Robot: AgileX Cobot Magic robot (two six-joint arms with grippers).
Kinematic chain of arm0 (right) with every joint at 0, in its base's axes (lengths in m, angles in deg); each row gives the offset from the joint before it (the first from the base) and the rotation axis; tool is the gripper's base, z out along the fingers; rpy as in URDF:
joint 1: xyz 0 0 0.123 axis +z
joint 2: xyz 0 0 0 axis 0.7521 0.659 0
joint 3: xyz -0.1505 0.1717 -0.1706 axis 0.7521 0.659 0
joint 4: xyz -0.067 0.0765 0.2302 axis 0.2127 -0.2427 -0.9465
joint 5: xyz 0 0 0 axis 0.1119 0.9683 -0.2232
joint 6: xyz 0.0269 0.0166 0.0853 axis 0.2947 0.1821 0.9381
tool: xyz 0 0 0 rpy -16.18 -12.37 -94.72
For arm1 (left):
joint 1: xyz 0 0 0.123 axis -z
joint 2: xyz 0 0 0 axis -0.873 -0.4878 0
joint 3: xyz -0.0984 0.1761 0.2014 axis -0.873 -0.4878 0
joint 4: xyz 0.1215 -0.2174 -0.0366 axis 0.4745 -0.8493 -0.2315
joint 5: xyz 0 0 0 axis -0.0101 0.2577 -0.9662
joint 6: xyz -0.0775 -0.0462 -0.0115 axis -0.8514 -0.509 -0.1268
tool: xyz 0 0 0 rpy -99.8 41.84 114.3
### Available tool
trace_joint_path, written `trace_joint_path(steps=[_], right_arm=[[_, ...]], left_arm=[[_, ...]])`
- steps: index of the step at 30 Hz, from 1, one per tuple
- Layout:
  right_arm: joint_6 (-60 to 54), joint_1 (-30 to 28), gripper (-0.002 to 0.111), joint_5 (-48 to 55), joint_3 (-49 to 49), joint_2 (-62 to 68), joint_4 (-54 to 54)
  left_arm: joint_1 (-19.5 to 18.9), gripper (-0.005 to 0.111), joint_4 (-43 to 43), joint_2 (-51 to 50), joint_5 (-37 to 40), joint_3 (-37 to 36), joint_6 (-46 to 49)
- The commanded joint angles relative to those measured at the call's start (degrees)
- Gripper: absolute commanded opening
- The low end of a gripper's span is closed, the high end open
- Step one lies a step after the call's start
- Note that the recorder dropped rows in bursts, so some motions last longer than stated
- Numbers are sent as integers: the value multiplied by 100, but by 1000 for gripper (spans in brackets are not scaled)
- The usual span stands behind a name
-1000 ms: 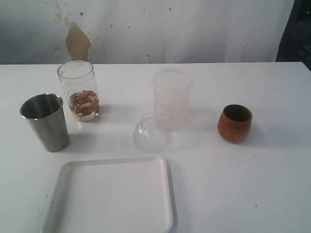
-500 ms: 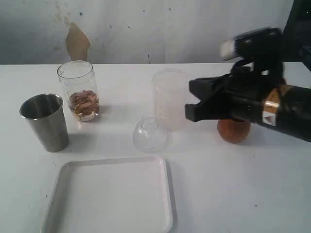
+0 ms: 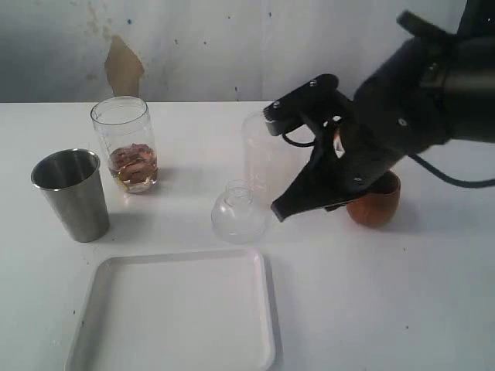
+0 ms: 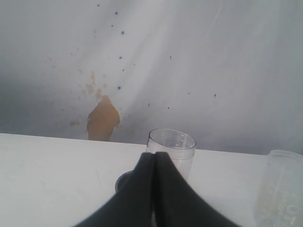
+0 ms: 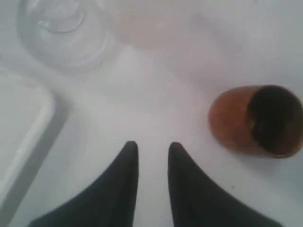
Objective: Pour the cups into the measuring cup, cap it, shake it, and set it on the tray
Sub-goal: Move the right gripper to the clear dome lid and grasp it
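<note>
Measuring cup [image 3: 124, 147] upright, mouth up

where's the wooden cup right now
In the exterior view the wooden cup stands upright on the right side of the table, to the right of the frosted container and partly hidden behind the right arm.

White table [image 3: 418, 309] w/ steel tumbler [image 3: 71, 195], measuring cup [image 3: 128, 147], frosted container [image 3: 259, 166], clear lid [image 3: 238, 212], wooden cup [image 3: 379, 209], tray [image 3: 182, 313]
</note>
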Motion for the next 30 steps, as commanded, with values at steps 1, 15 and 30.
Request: trace_joint_path(steps=[1, 15, 30], right_arm=[[-1478, 41, 29, 26, -480, 338, -1546], [-947, 41, 70, -1988, -530, 1467, -2159], [-836, 41, 70, -2815, -885, 2157, -2112]], left_arm=[[13, 0, -87, 20, 16, -35, 44], [13, 0, -87, 20, 25, -35, 69], [13, 0, -87, 20, 25, -35, 84]])
